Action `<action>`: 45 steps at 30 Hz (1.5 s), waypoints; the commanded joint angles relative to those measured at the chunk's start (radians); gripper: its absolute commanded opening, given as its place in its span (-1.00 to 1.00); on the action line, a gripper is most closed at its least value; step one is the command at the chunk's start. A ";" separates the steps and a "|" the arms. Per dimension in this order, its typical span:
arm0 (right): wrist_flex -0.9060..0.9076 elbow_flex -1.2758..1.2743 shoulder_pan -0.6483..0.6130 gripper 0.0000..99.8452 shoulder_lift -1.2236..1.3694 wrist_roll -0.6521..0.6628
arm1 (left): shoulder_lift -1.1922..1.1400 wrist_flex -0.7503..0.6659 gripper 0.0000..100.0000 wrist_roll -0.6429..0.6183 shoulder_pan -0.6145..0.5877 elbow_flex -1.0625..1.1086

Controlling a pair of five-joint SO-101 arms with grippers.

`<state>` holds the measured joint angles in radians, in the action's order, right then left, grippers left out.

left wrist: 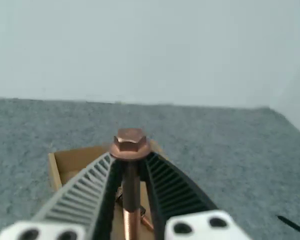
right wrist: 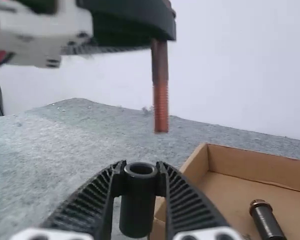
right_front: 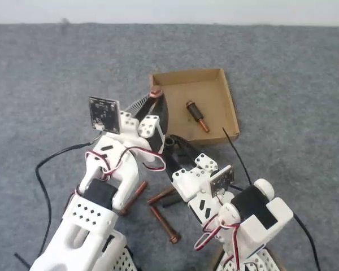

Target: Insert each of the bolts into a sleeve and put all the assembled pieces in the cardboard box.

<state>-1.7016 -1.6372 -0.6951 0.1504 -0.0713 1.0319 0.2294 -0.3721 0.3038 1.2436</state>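
My left tool [left wrist: 130,161] clamps a bolt [left wrist: 130,142] upright, just above and clear of the sleeve [right wrist: 138,200] gripped in my right tool [right wrist: 140,169]. Both are by the box [right_front: 231,107], which holds one assembled piece [right_front: 197,116]. Loose bolts [right_front: 165,224] lie on the desk [right_front: 282,68] between the arms.

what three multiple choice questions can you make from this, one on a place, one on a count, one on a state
1. Where is the assembled piece?
A in the cardboard box
B on the carpet
C balanced on the box rim

2. How many loose bolts lie on the carpet?
A one
B three
C six

3. The left hand is:
A open and empty
B shut on a bolt
C open around a bolt

1 A: it lies on the box floor.
2 B: the high view shows three copper bolts on the carpet.
3 B: it clamps the shank just below the head.
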 commanded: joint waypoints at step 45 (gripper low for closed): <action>0.002 -0.021 -0.054 -0.99 0.001 0.000 | 0.046 -0.161 -0.98 0.025 -0.008 0.147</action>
<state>-1.7016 -1.6372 -0.7503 0.1504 -0.0713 1.0334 0.0683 -0.3383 0.3023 1.4154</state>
